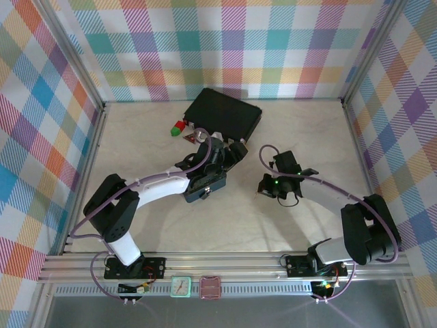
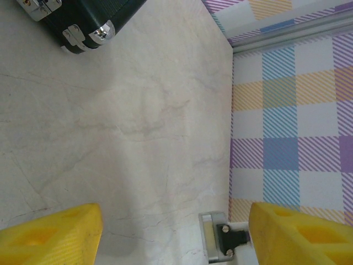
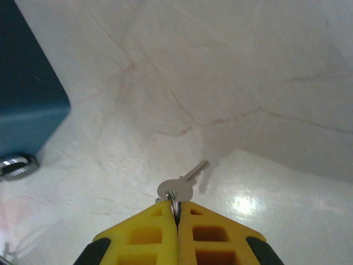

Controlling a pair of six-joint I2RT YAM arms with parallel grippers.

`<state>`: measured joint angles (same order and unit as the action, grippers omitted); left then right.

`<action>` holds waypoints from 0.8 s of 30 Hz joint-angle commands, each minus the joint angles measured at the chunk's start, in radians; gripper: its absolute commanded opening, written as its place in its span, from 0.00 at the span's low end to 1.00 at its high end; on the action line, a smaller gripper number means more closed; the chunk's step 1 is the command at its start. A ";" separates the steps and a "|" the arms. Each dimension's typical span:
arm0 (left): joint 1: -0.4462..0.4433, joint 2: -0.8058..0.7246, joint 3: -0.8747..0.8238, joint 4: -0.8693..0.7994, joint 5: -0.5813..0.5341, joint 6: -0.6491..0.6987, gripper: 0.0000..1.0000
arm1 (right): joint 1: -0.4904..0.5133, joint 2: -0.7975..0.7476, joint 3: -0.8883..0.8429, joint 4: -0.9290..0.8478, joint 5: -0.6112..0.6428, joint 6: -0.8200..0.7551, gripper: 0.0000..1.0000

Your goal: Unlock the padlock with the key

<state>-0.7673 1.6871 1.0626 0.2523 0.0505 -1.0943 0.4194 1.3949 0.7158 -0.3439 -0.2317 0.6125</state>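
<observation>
The right hand [image 3: 177,212] has its yellow fingers pressed tight together on the ring at the round head of the key [image 3: 184,183]. The key's blade sticks out ahead of the fingertips, just above the pale marbled bench [image 3: 248,83]. Off to that hand's left sits the blue tin [image 3: 27,94], and a silvery metal piece [image 3: 15,166] peeks out at its lower edge, though I can't tell what it is. The left hand [image 2: 175,234] is spread wide with nothing but bare bench between its fingers, and the corner of the black case [image 2: 83,16] lies just ahead of it.
</observation>
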 commanded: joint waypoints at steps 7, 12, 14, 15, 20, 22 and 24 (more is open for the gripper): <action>0.015 -0.004 -0.016 -0.002 0.002 0.012 0.71 | 0.024 0.013 -0.041 -0.215 0.070 -0.054 0.11; 0.029 -0.007 -0.018 -0.002 0.002 0.012 0.71 | 0.040 -0.059 -0.035 -0.288 0.174 -0.031 0.43; 0.037 -0.007 -0.020 0.005 0.004 0.011 0.71 | 0.041 -0.074 -0.022 -0.282 0.179 -0.038 0.43; 0.040 -0.007 -0.019 0.005 0.004 0.013 0.71 | 0.044 -0.069 -0.012 -0.275 0.176 -0.045 0.43; 0.050 -0.016 -0.027 0.001 0.008 0.016 0.71 | 0.120 0.004 0.057 -0.312 0.292 -0.064 0.45; 0.053 -0.023 -0.037 0.000 0.003 0.015 0.71 | 0.147 0.024 0.066 -0.325 0.312 -0.066 0.46; 0.060 -0.032 -0.047 -0.001 -0.002 0.014 0.71 | 0.184 0.037 0.069 -0.346 0.349 -0.057 0.46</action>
<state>-0.7238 1.6871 1.0382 0.2554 0.0509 -1.0939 0.5667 1.4124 0.7624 -0.6228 0.0387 0.5606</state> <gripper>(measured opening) 0.712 0.458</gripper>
